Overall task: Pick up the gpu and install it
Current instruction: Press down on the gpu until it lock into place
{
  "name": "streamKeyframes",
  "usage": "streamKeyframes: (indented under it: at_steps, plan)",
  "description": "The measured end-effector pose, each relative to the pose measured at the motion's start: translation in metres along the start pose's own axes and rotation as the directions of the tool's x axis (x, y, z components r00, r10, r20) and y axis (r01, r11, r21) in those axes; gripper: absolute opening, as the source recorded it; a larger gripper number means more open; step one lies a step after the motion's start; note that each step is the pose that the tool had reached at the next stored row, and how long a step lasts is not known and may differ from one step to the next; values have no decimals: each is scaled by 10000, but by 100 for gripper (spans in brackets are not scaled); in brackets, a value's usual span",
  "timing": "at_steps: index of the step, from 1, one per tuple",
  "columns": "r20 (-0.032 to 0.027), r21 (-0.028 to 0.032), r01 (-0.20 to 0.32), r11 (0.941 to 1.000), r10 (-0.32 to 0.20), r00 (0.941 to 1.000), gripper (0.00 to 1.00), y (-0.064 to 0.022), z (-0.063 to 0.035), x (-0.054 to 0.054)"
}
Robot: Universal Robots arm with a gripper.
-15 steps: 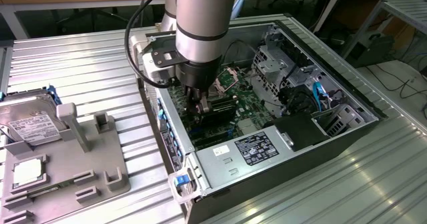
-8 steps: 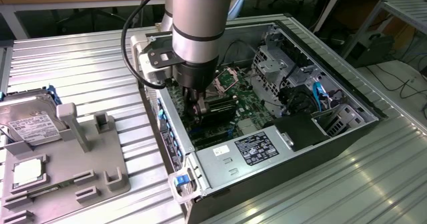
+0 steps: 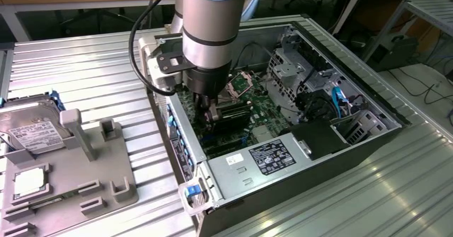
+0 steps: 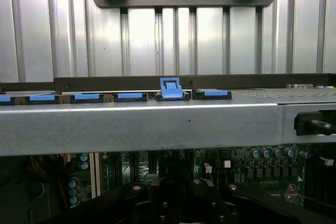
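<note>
Arm's down inside the open PC case, pincer low over the motherboard, shut together. Gpu sits right under it, dark card lying w/ long axis running toward the exterior view's right, just beside the CPU socket. Tight room: case wall w/ blue clips close alongside, PSU near. Grey fixture tray and hard drive sit apart on the tabletop.

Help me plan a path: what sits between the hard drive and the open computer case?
Exterior view: the gray fixture's upright posts and a strip of ribbed metal table lie between hard drive and case.
</note>
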State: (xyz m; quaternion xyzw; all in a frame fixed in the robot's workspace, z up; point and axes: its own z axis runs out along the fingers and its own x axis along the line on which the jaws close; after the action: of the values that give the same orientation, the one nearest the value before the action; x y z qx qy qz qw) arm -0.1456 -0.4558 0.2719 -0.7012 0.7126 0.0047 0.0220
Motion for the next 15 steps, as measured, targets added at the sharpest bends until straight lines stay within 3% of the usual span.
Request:
streamKeyframes:
  at_steps: [5,15]
  plan:
    - [-1,-1,0,10000,0,10000,11,-2,-83,-3]
    - [-4,-3,0,10000,0,10000,11,-4,-155,-6]
